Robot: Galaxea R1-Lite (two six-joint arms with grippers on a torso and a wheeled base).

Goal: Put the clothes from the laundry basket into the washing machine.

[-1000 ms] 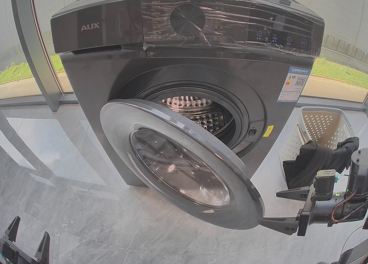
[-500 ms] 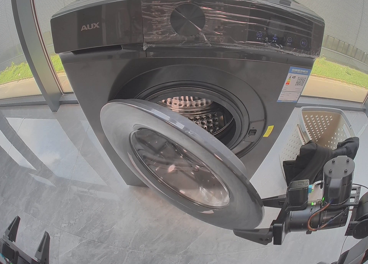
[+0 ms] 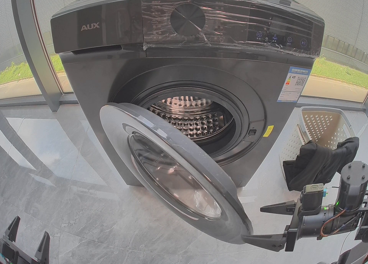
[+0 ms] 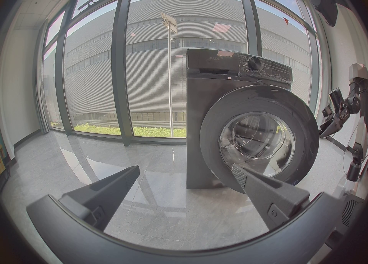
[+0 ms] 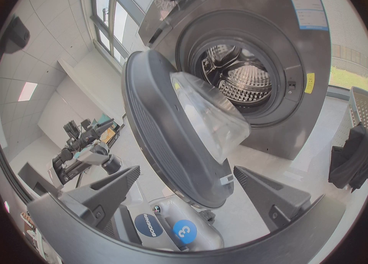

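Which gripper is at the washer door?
The right gripper, open around the door's free edge; the left gripper hangs low to the left, well clear of it.

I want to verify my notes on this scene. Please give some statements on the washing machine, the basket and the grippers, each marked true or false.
The washing machine door is open. True.
Dark clothes hang over the laundry basket rim. True.
The right gripper holds a garment. False: its fingers are open and empty, near the door's edge.
The drum holds clothes. False: it looks empty.
The left gripper is open. True.
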